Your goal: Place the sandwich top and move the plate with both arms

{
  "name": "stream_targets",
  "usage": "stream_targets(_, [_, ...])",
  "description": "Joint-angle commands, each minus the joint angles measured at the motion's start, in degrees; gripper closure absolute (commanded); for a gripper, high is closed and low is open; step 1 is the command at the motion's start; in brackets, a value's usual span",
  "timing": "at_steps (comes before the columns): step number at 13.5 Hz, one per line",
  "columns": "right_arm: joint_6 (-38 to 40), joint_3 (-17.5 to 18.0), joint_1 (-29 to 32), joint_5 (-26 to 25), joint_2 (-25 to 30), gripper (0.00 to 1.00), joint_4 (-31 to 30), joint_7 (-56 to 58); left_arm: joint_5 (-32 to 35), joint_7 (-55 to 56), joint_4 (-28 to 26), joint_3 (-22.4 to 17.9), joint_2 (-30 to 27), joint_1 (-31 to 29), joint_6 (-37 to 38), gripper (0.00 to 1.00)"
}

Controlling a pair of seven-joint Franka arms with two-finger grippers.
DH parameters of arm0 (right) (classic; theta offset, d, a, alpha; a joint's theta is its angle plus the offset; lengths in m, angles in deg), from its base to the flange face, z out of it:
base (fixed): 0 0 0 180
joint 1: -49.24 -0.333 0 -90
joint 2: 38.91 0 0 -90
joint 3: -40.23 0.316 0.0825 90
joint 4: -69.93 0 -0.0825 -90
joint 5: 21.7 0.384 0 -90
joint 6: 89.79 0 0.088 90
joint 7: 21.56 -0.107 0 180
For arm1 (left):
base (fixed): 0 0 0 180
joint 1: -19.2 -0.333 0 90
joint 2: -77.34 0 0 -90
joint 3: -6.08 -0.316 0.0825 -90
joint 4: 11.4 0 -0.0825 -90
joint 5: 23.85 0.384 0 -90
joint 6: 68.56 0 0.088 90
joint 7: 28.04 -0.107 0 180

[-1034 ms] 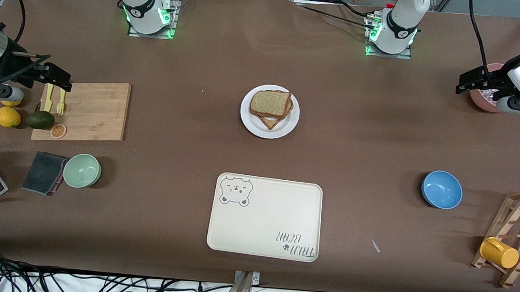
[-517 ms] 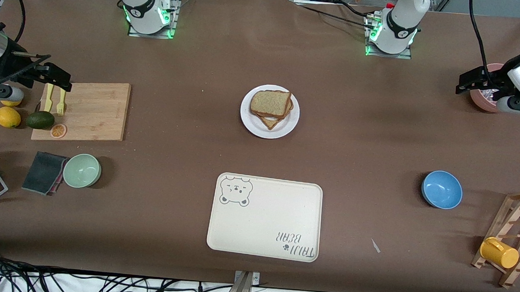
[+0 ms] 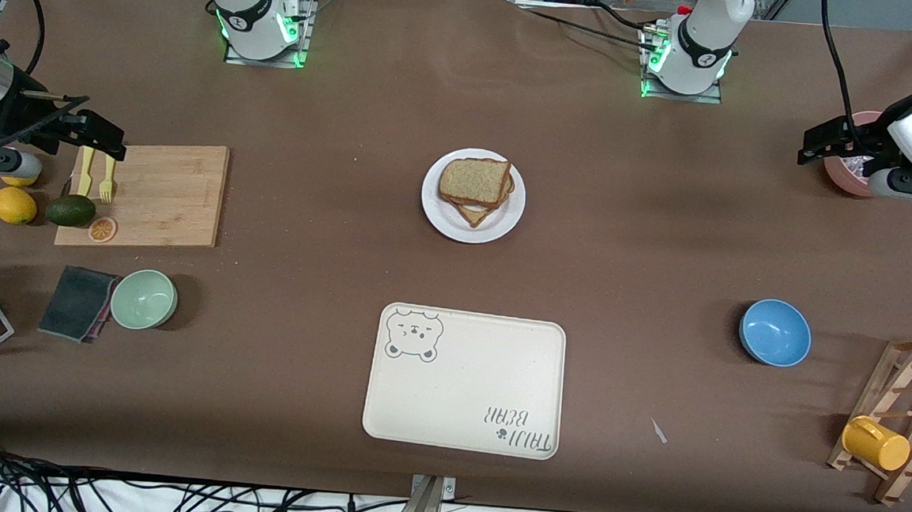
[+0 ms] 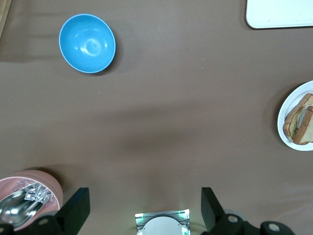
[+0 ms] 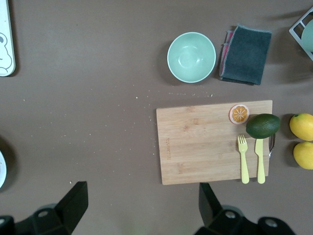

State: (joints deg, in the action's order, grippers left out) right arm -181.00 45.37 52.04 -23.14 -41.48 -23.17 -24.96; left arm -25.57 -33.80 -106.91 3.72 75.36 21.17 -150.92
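Bread beneath the sandwich top [image 3: 474, 179] is mostly hidden, one corner poking toward the tray [image 3: 464, 381]. Both sit on the plate [image 3: 446, 216] mid-tabletop, nothing crowding it. Left end effector [image 3: 815, 146] and right end effector [image 3: 107, 136] hover wide open, empty, at opposite tabletop ends.

Bare table all round the plate [image 3: 451, 226] — nearest obstacle the tray [image 3: 463, 391], nearer the front camera.

Sandwich top [image 3: 474, 179] stacked on plate [image 3: 442, 218]; tray [image 3: 464, 383] nearer camera than plate.
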Motion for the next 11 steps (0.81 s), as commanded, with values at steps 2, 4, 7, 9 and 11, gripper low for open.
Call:
stream_targets(2, [0.07, -0.04, 0.02, 0.03, 0.46, 0.0, -0.5, -0.03, -1.53, 0.31, 1.2, 0.24, 0.14, -0.39, 1.06, 0.0])
stream_targets(4, [0.07, -0.04, 0.02, 0.12, 0.46, 0.0, -0.5, -0.12, -1.53, 0.13, 1.2, 0.16, 0.31, -0.48, 1.06, 0.0])
stream_targets(7, [0.07, -0.04, 0.02, 0.03, 0.46, 0.0, -0.5, -0.03, -1.53, 0.13, 1.2, 0.16, 0.4, -0.48, 0.88, 0.0])
stream_targets(9, [0.16, -0.04, 0.02, 0.03, 0.46, 0.0, -0.5, -0.03, -1.45, 0.22, 1.29, 0.24, 0.49, -0.04, 0.45, 0.0])
stream_targets(11, [0.16, -0.13, 0.1, 0.12, 0.46, 0.0, -0.5, -0.12, -1.53, 0.22, 1.99, 0.24, 1.1, 0.4, 0.27, 0.0])
